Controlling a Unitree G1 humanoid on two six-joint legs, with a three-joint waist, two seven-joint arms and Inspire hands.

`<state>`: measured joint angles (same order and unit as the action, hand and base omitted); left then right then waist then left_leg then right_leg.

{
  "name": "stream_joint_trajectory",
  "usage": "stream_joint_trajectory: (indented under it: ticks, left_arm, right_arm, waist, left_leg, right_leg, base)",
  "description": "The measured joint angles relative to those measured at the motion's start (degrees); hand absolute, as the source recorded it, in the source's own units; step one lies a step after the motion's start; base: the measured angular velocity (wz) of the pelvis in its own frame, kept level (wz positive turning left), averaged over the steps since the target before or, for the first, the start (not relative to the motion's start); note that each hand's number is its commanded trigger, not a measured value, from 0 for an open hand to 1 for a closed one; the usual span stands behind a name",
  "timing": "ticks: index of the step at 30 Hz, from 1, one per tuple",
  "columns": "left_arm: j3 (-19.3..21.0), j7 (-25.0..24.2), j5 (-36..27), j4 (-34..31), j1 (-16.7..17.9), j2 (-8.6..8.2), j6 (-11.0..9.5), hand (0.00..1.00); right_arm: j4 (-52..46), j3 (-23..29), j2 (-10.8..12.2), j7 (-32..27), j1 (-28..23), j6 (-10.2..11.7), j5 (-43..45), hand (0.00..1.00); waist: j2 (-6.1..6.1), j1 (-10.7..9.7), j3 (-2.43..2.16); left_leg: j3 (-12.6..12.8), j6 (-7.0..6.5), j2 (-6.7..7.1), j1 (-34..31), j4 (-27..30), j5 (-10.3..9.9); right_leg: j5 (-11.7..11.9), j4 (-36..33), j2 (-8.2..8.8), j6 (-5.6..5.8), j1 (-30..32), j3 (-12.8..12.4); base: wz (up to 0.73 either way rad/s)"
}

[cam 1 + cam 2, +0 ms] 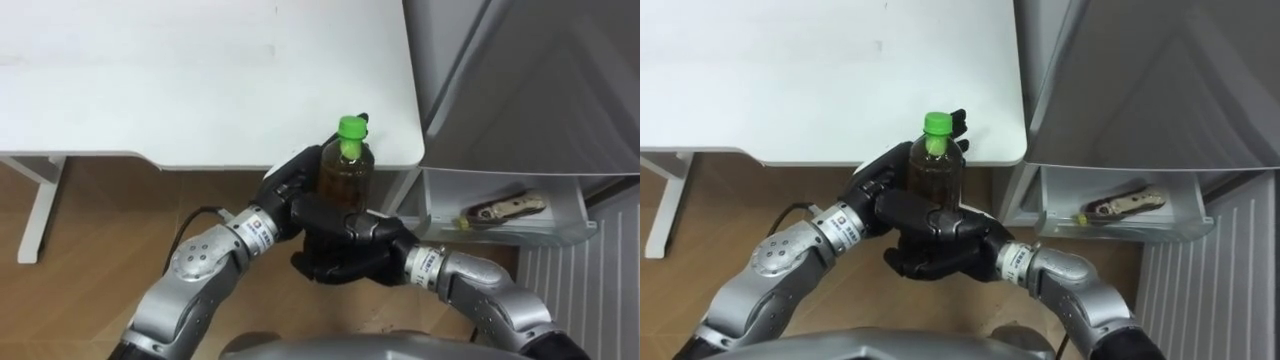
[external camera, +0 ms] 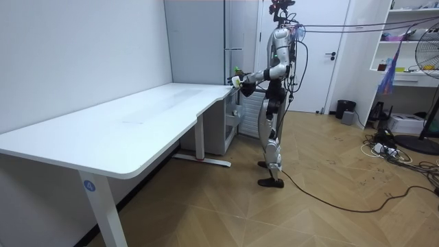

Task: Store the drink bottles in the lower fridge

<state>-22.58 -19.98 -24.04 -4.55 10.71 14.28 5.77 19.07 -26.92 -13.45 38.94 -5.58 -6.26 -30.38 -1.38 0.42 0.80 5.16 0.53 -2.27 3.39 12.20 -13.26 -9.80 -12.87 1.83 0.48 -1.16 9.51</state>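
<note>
A: Where is the drink bottle (image 1: 347, 168)?
B: Upright at the tabletop (image 1: 200, 80) corner, green-capped, amber-filled; left hand (image 1: 288, 190) open, right hand (image 1: 340, 245) shut, both at it.
A: Fridge tray (image 1: 500, 237)?
B: One drink bottle (image 1: 505, 209). Room view: robot stands beside the fridge (image 2: 206, 41).

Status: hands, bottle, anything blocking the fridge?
Left hand open, right hand shut, both at green-capped bottle, upright. At corner of white table. Fridge shelf to right, drink bottle inside.
</note>
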Motion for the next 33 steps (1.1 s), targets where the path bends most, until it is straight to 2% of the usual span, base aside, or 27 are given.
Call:
stream_joint_trajectory:
  ticks: [7,13,21,26,31,33]
  left_arm:
    - [0.0,1.5,0.0,-0.6,-1.1,-0.83,-1.1,0.00]
    - [1.0,3.6,0.0,-4.2,-1.5,-1.30,-2.2,0.00]
    - [6.9,6.1,0.0,-10.0,-1.5,-2.38,-5.8,0.00]
    - [10.6,8.6,0.0,-12.8,-1.5,-2.32,-6.4,0.00]
    - [13.3,9.9,0.0,-15.3,-1.5,-2.28,-8.2,0.00]
    - [14.3,10.9,0.0,-16.1,-1.5,-2.29,-8.9,0.00]
  right_arm:
    - [0.0,0.2,-0.2,0.5,0.0,0.0,-2.3,1.00]
    - [0.0,0.1,-0.6,1.4,-0.2,0.0,-3.1,1.00]
    - [0.0,1.4,-0.5,2.4,-1.4,0.0,-3.1,1.00]
    - [0.0,2.6,-1.0,2.9,-2.0,0.0,-3.1,1.00]
    - [-0.1,5.1,-0.7,4.9,-2.6,0.0,-3.0,1.00]
    - [-0.1,6.5,-0.7,6.0,-2.7,0.0,-2.6,1.00]
  waist:
    - [0.71,0.0,-0.19]
    - [1.08,0.8,0.00]
    - [0.37,1.6,0.26]
    - [0.04,1.6,0.21]
    - [0.40,1.6,0.39]
    - [0.98,1.6,0.32]
  left_leg:
    - [0.0,0.00,0.01,0.0,0.1,0.0]
    - [0.7,0.00,-0.08,1.3,-0.1,0.0]
    - [0.9,0.00,-0.08,1.3,-0.6,0.0]
    - [0.4,0.00,-0.08,1.7,-0.5,0.0]
    - [0.6,0.00,-0.05,2.5,-1.0,0.0]
    - [0.6,0.00,-0.05,2.9,-1.1,0.0]
  right_leg:
    - [0.0,0.2,0.02,-0.01,0.0,0.0]
    - [0.0,0.2,0.02,-0.01,-0.9,0.1]
    - [0.0,0.1,0.08,-0.03,-0.9,0.4]
    - [0.0,0.3,0.11,-0.03,-1.4,0.8]
    - [0.0,1.3,0.01,-0.02,-2.7,0.8]
    - [0.0,1.2,0.01,-0.02,-2.7,0.8]
  base:
    - [0.00]
    - [-0.05]
    - [-0.02]
    - [0.02]
    - [0.00]
    - [0.00]
